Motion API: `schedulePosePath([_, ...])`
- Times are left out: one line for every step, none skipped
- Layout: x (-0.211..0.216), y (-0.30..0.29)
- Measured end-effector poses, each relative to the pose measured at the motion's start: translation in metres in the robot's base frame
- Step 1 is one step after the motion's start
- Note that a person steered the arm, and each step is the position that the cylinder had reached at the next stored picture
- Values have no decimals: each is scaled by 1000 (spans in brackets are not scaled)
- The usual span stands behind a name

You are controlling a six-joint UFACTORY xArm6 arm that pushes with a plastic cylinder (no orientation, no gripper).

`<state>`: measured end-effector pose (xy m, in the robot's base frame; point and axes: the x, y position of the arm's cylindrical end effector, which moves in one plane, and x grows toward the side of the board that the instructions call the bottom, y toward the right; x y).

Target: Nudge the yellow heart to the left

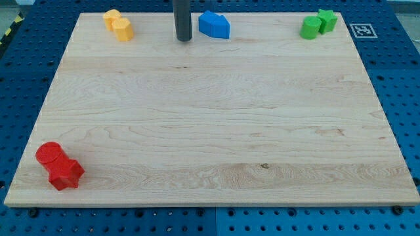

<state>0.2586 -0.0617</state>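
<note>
Pale wood makes up the surface (210, 131), and it lies on a blue board full of little holes (403, 78). A small black and white tag (361, 30) sits on the blue board, far off to the view's right of my tip.

I see no claw, only a dark rod, so I cannot tell any open or closed state for a claw. My tip (184, 39) stands near the view's top edge of the surface and touches no block.

The yellow heart is one of two yellow blocks toward the view's left of my tip, near the top left corner. They touch each other: the upper yellow block (111, 18) and the lower yellow block (123, 29). I cannot tell which one is the heart. The lower one is nearer my tip, with bare wood between us.

Just to the view's right of my tip sits a blue block (214, 25), close but apart.

Much farther right sit two green blocks (319, 23), side by side.

Far down toward the view's bottom left sit a round red block (48, 153) and a second red block (66, 174), touching.
</note>
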Motion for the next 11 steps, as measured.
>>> schedulePosePath([-22, -18])
schedulePosePath([-42, -44])
schedulePosePath([-66, -69])
schedulePosePath([-67, -76])
schedulePosePath([-66, -112])
schedulePosePath([-66, -139])
schedulePosePath([-67, -142])
schedulePosePath([-67, -143])
schedulePosePath([-64, -163])
schedulePosePath([-63, -181])
schedulePosePath([-59, -197])
